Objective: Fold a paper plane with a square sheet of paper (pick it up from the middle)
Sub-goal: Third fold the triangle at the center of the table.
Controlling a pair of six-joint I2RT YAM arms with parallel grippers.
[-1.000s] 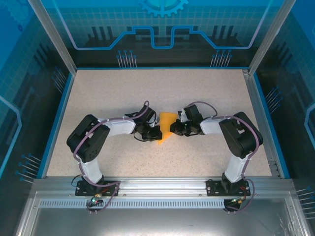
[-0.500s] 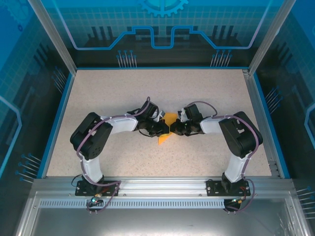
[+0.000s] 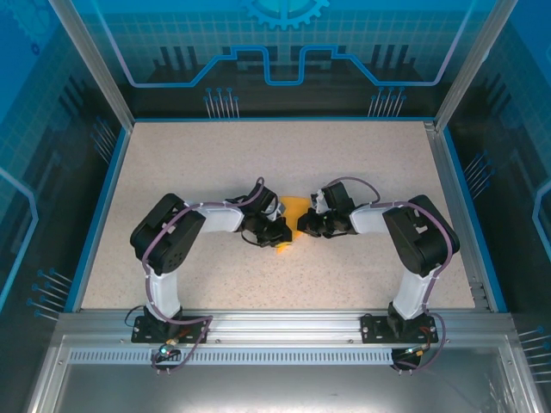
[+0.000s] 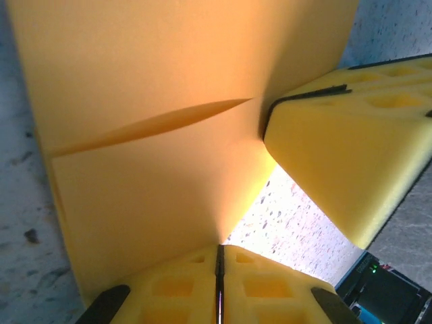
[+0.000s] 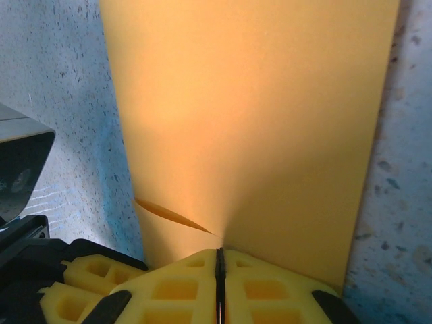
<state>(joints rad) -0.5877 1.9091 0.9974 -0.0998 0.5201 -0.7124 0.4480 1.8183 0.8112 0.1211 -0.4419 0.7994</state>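
The left gripper [image 4: 219, 253] and right gripper [image 5: 219, 253] each press closed fingertips on the square sheet of paper [image 5: 256, 121]. From above, they hide its middle.

No words, numbers or brand names can be read anywhere. The only sign-like marks are on the blue back and side panels. A light-blue gear emblem [image 3: 285, 10] is cut off by the back panel's top edge. Just below the emblem runs a stepped outline [image 3: 284, 69] in the same lighter blue. Neither carries any lettering.
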